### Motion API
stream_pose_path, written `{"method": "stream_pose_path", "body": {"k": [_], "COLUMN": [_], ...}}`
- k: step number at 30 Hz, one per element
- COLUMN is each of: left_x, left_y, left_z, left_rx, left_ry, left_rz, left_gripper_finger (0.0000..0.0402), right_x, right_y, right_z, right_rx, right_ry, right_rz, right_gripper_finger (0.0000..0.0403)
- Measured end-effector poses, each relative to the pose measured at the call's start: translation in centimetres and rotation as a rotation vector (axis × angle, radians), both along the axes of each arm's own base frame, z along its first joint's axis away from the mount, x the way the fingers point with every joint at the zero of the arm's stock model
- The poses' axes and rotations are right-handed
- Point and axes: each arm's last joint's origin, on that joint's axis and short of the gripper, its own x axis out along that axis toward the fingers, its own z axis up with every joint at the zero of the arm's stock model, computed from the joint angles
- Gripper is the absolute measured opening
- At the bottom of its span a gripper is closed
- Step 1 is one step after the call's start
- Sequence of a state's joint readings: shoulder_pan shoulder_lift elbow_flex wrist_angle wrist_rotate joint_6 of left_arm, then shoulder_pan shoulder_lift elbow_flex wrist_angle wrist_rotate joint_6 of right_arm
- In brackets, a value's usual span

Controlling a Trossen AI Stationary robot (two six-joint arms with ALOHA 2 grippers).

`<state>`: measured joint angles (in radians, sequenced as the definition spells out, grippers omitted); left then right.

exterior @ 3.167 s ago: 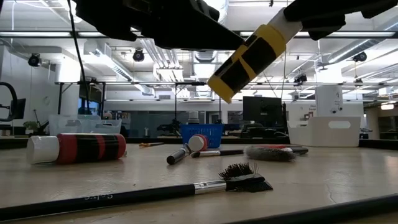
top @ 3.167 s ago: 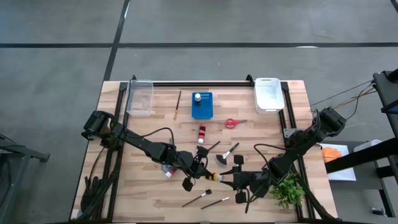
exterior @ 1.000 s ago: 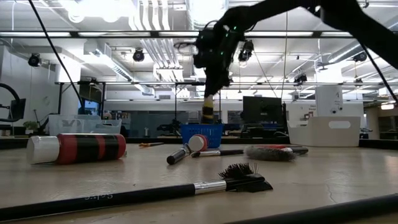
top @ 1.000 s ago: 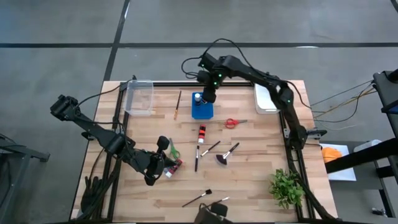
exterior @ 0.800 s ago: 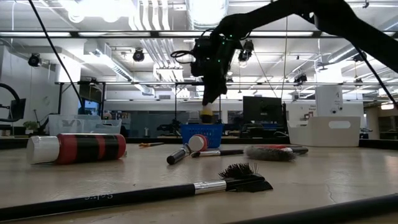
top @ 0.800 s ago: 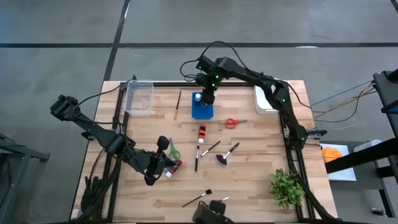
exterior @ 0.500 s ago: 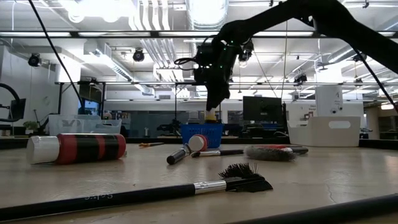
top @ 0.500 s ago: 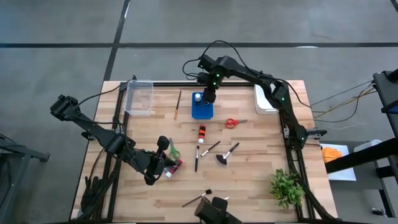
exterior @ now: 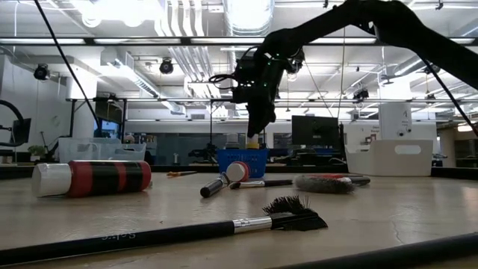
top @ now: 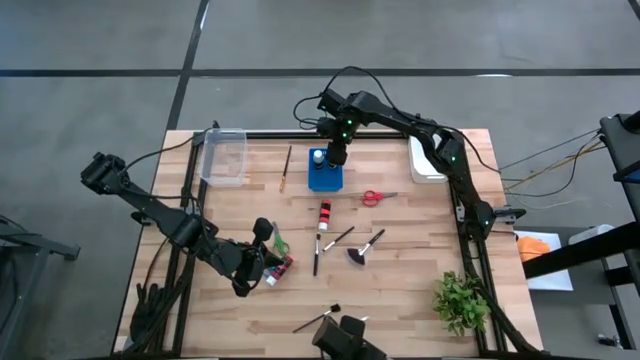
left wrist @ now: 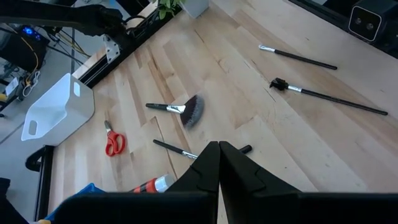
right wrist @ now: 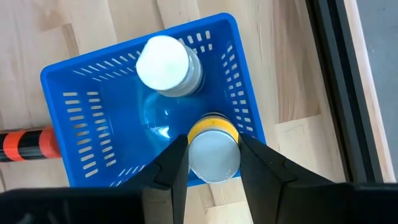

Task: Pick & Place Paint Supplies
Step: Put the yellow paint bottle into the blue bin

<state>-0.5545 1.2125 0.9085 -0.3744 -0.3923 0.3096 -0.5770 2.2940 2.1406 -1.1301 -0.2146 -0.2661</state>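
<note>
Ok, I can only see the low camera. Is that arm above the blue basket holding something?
Observer: Yes. The right wrist view shows the right gripper with its jaws closed on a yellow-banded bottle with a white cap.
Operator: Is anything in the basket already?
Observer: One white-capped bottle stands inside the blue basket, right beside the one being held.
Operator: Where's the other arm?
Observer: The left gripper is over the front left part of the table, jaws shut and empty.
</note>
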Motion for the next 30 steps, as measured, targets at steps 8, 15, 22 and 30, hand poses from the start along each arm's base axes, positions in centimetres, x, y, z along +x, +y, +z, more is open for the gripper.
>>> {"method": "stream_pose_path", "body": {"k": [8,15,22,30], "left_x": [0.0,0.0,0.0,0.0], "left_y": [0.0,0.0,0.0,0.0], "left_z": [0.0,0.0,0.0,0.0], "left_rx": [0.006,0.006,0.006,0.006], "left_ry": [-0.001,-0.001,-0.001,0.0], "left_rz": [-0.005,-0.004,-0.004,-0.004], "left_gripper_finger": [0.0012,0.0012,0.0012,0.0012], "right_x": [0.1,0.2,0.1,-0.1], "right_y": [0.0,0.1,0.1,0.3], "right_z": [-0.1,-0.1,-0.2,0.8], "right_rx": [-0.002,0.038,0.049,0.036], "right_ry": [-0.012,-0.032,-0.027,-0.044], "right_rz": [0.002,0.012,-0.007,-0.011], "right_gripper_finger": [0.0108,0.0132,0.0204,0.0218]}}
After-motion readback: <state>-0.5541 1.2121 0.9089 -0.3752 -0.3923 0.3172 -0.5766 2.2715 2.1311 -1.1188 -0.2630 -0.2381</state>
